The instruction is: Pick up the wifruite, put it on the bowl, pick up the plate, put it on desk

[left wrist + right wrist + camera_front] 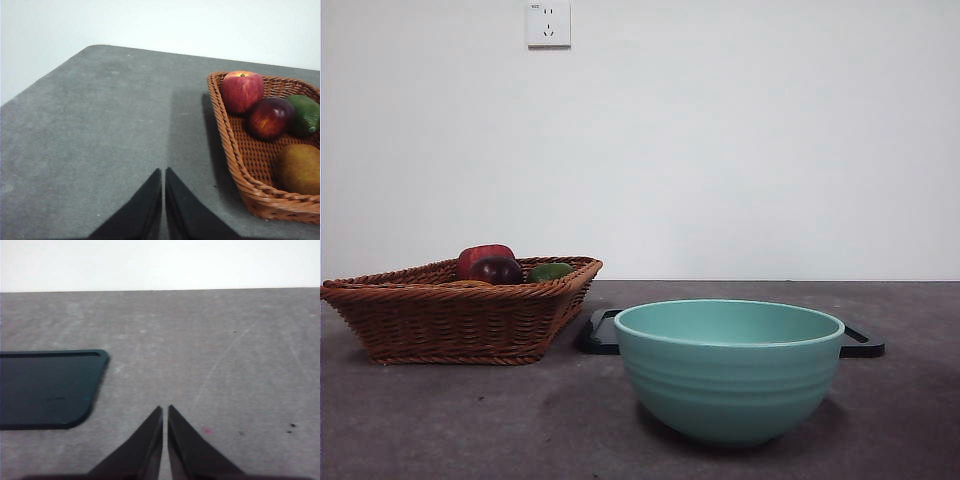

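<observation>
The wifruite (300, 169), oval and brownish-orange, lies in a brown wicker basket (235, 165) beside a red apple (242, 91), a dark purple fruit (270, 117) and a green fruit (305, 114). The teal bowl (730, 368) stands empty on the desk (470, 420), in front of a flat black plate (601, 334). My left gripper (163, 170) is shut and empty, above bare desk beside the basket. My right gripper (165, 407) is shut and empty, above the desk beside a corner of the plate (45, 387). Neither arm shows in the front view.
The basket (460, 318) sits at the left of the desk, close to the plate's left end. A white wall with a socket (548, 23) rises behind the desk. The desk's far edge and a rounded corner (95, 47) show in the left wrist view.
</observation>
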